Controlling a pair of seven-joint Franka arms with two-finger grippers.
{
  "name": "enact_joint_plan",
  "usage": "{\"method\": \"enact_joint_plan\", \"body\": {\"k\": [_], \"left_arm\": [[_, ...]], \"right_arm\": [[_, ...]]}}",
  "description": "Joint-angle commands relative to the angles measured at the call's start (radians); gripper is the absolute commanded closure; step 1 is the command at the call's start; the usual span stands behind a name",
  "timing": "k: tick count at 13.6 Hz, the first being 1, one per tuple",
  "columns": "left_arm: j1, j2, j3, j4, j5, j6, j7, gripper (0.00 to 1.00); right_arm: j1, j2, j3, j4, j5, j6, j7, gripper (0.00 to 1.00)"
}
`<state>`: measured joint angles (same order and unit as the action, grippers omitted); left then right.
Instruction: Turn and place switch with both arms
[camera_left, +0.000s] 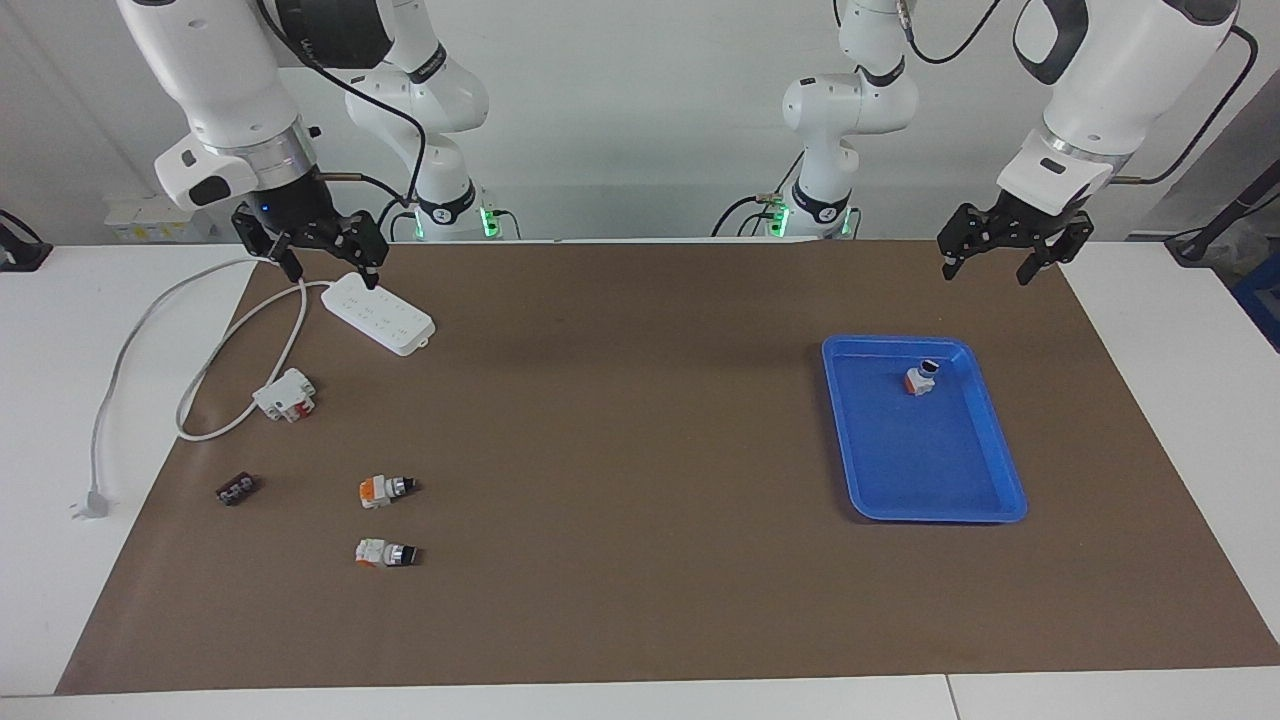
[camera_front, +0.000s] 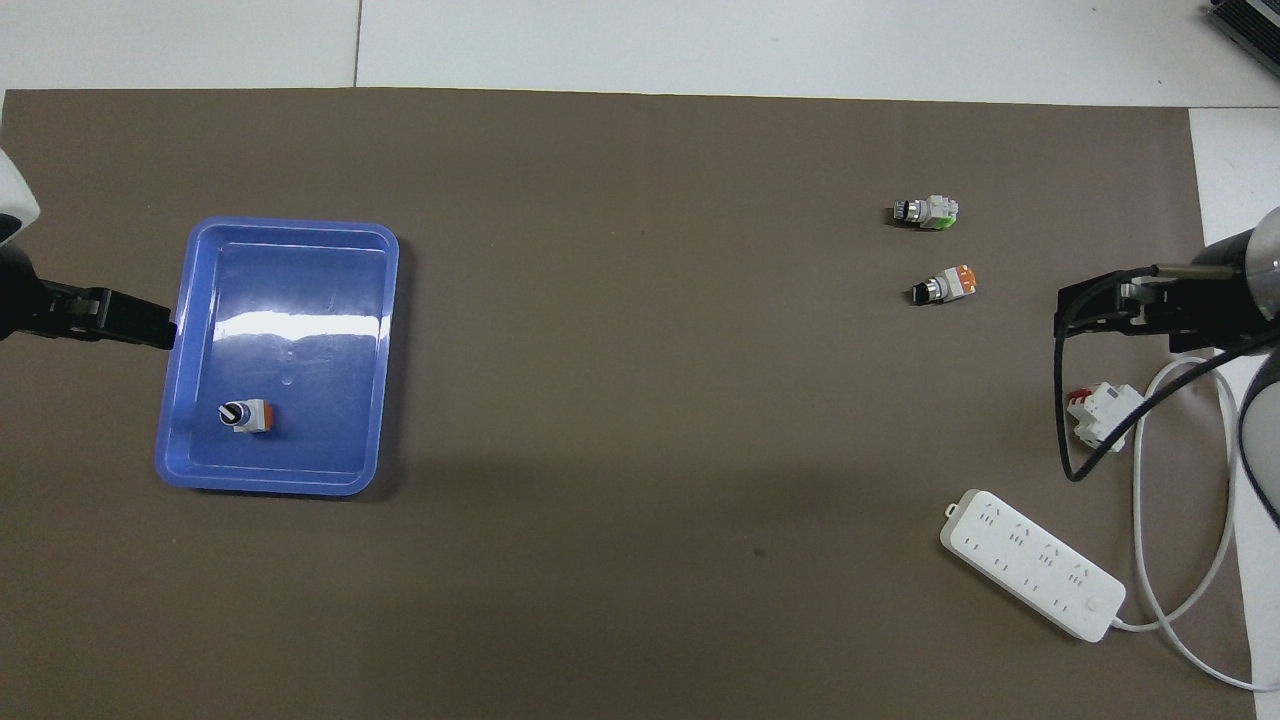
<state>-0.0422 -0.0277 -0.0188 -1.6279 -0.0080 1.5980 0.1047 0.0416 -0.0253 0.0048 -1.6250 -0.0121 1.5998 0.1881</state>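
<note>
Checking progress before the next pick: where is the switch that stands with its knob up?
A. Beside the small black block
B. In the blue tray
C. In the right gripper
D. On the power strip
B: the switch stands inside the blue tray, both grippers open and empty.

Both arms hang raised over the robots' edge of the table, 1 at each end, wrists bent down. The left claw (camera_left: 1003, 259) is up in the air at the left arm's end, its 2 fingers spread apart and empty. The right claw (camera_left: 318, 258) hovers at the right arm's end, tilted slightly, fingers likewise spread and holding nothing. A black cable loops from the right wrist.
</note>
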Motion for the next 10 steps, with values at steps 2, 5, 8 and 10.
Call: {"method": "enact_joint_plan", "body": {"k": [2,5,8,10], "left_arm": [[-0.004,-0.018,-0.004,-0.026,0.022,0.027,-0.006,0.0],[-0.01,-0.018,-0.006,-0.027,0.022,0.027,-0.003,0.0],[-0.01,-0.018,-0.006,-0.027,0.022,0.028,0.007,0.0],[-0.01,-0.018,-0.006,-0.027,0.022,0.028,0.009,0.0]], "right_arm": [[-0.02,-0.01,0.014,0.004,-0.003,-0.021,-0.065,0.0],[-0.022,-0.012,0.014,-0.001,-0.003,-0.021,-0.088,0.0],[-0.022,-0.012,0.014,-0.001,-0.002,-0.023,-0.091,0.0],[-0.022,-0.012,0.014,-0.001,-0.002,-0.023,-0.091,0.0]]}}
